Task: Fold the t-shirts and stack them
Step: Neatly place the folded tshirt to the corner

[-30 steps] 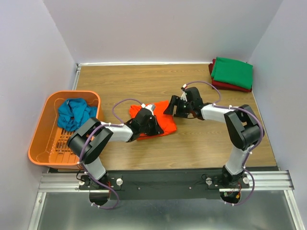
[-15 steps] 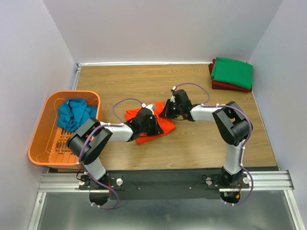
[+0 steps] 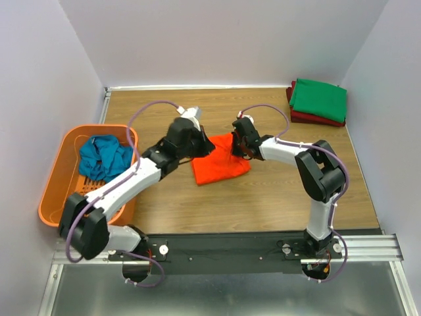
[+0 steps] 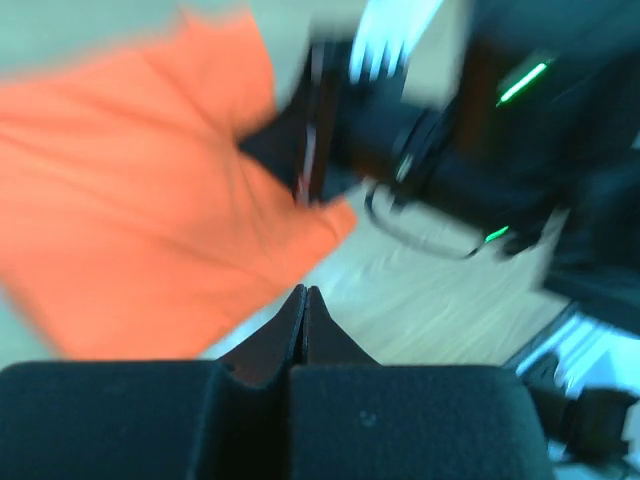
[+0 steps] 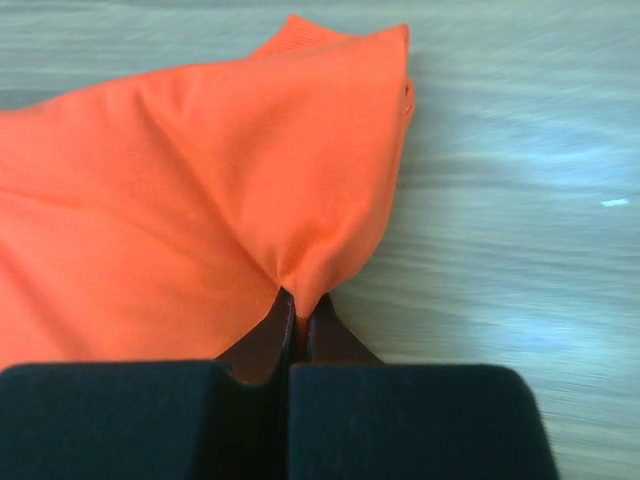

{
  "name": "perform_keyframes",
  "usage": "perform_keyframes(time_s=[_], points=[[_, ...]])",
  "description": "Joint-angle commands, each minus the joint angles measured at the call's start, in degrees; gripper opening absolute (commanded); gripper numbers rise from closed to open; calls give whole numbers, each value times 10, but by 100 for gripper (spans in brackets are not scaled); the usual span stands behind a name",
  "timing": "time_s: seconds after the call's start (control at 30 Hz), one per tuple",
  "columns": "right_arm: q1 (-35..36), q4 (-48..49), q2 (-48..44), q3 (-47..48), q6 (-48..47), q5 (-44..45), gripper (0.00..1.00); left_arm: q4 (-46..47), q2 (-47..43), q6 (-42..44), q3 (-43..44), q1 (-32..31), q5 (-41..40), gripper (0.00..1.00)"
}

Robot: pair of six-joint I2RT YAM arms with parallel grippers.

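Wood-grain table (image 3: 289,178) boxed in by pale lilac walls (image 3: 217,39) - the bright orange t-shirt (image 3: 220,168) lies near its middle, between the two arms and well apart from everything else. The right gripper (image 5: 297,305) is clenched on it: its wrist view shows the jaws pressed together with a small peak of orange cloth caught between the tips at the shirt's right edge. The left gripper (image 4: 303,293) is also closed, raised well above the shirt, but its view is blurred and I cannot tell whether any cloth sits between the jaws or the tips merely meet. That is the main risk as I judge it. If the left side holds nothing, a pull from the right would drag the whole shirt across the wood instead of folding it. The right pinch looks shallow, so a sharp tug could slip it free, or lift only the top layer and open the fold. The two grippers are also both over the cloth - a crossing move could knock them. The shirt itself is plain, soft and thin, a lopsided, roughly four-sided patch lying mostly flat, with creases fanning out from the pinched point and a seamed corner at its far end. A green t-shirt (image 3: 320,99) rests folded on a dark red t-shirt (image 3: 316,119) in the far right corner, and a teal-blue t-shirt (image 3: 102,158) sits crumpled in the orange basket (image 3: 49,191) on the left.
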Motion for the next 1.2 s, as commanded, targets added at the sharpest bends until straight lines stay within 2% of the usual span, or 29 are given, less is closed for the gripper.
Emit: perform_keyframes(time_s=[0.0, 0.17, 0.37, 0.47, 0.6, 0.77, 0.83, 1.17], points=[[-10, -70, 5, 36, -79, 102, 1, -97, -54, 60, 38, 39, -32, 0], [-46, -84, 8, 86, -160, 174, 1, -133, -106, 104, 45, 84, -31, 0], [-119, -105, 33, 186, -245, 178, 1, -135, -134, 138, 16, 99, -45, 0], [-150, -112, 49, 232, -278, 180, 1, -114, -125, 153, 3, 101, -55, 0], [-184, -127, 98, 341, -343, 189, 1, -101, -87, 175, 6, 104, -75, 0], [-223, -154, 182, 454, -392, 207, 1, -76, -44, 188, -5, 110, -76, 0], [-229, -165, 210, 508, -403, 213, 1, -75, -34, 190, -6, 115, -62, 0], [-240, -170, 265, 642, -474, 232, 1, -77, -21, 205, -18, 117, -54, 0]])
